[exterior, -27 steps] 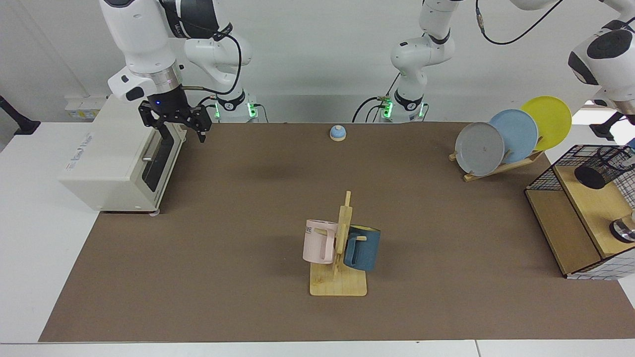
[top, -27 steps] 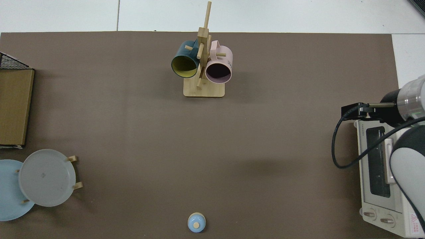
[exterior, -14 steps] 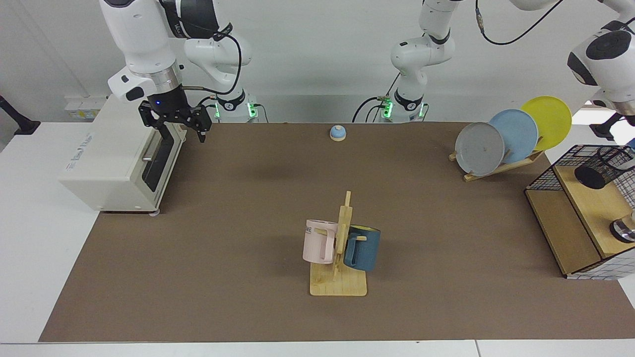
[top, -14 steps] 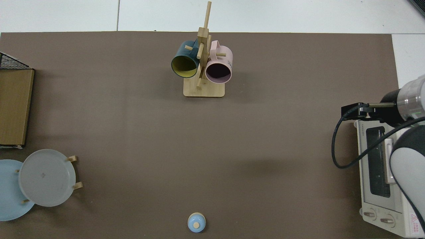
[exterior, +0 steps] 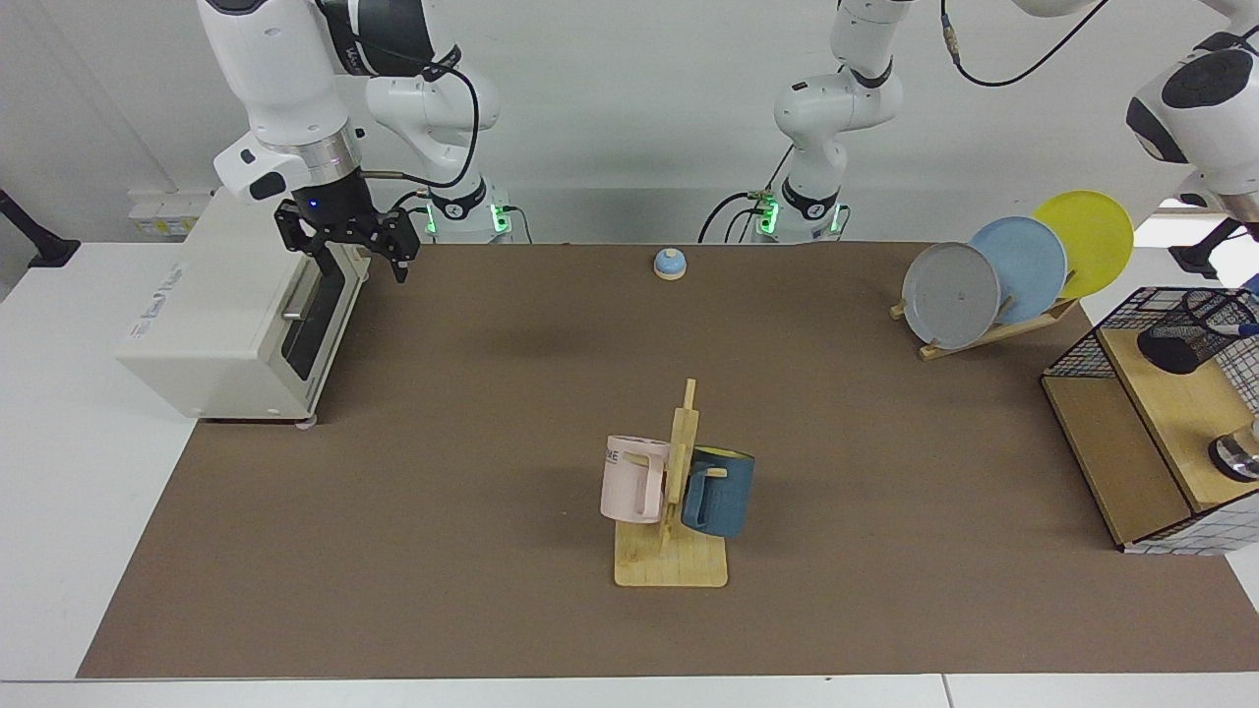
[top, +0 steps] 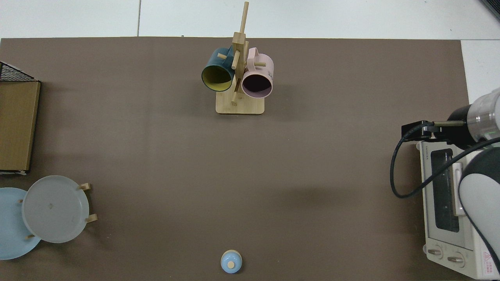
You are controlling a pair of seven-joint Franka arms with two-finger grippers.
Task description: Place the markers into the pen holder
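Two arms stand at the table point(exterior: 472, 393); the right arm waits at its own side, with the right claw point(exterior: 346, 246) hanging just in front of the white toaster oven point(exterior: 226, 315), its fingers apart and holding nothing; in the top view this same claw point(top: 420, 130) shows near the oven's front corner. The left arm reaches out over the far edge of the facing view, above the black wire basket point(exterior: 1102, 339) with wooden shelves; the left claw itself is cut off by the edge of the view, so it is not visible and I say nothing about its grip. The pen holder point(exterior: 1185, 334) stands upright on the upper wooden shelf of the basket, its open mouth turned upward; a small blue tip, probably the cap of the marker point(exterior: 1245, 330), shows right at this mouth, and the marker is already inside. I judge that the insertion of the marker into the holder is done. The mug rack point(exterior: 674, 492), the plates point(exterior: 1023, 270) and the small blue bell point(exterior: 669, 264) stand well apart from this work.
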